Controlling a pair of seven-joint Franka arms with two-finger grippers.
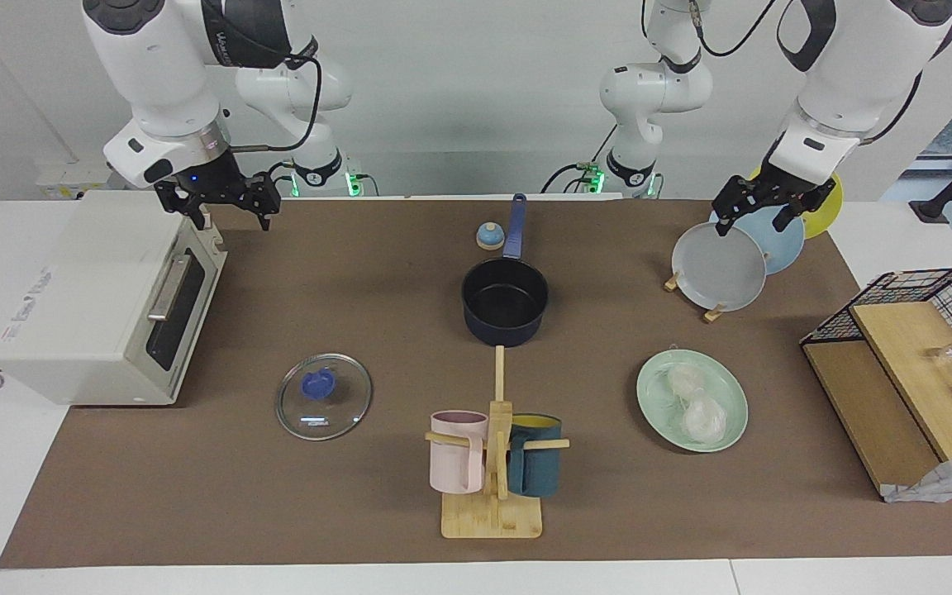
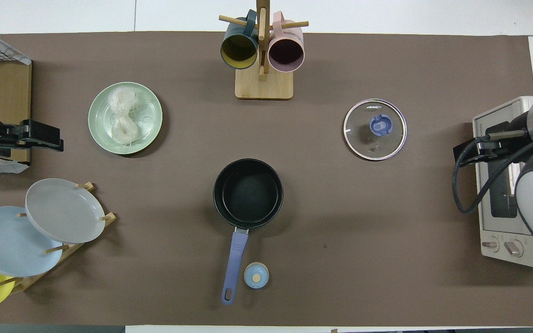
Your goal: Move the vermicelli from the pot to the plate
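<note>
The vermicelli (image 1: 695,405), two whitish lumps in clear wrap, lies on the pale mint-green plate (image 1: 651,382) toward the left arm's end of the table; it also shows in the overhead view (image 2: 123,115) on the plate (image 2: 97,99). The dark navy pot (image 1: 505,302) stands mid-table with a bare black interior, its blue handle (image 1: 516,225) pointing at the robots; it shows in the overhead view (image 2: 248,192) too. My left gripper (image 1: 750,225) is open and empty, raised near the plate rack. My right gripper (image 1: 230,221) is open and empty, raised over the toaster oven's corner.
A glass lid (image 1: 324,397) lies toward the right arm's end. A mug rack (image 1: 492,512) holds a pink and a teal mug. A toaster oven (image 1: 96,297), a plate rack (image 1: 720,268), a small blue knob (image 1: 489,237) and a wire basket with boards (image 1: 914,347) stand around.
</note>
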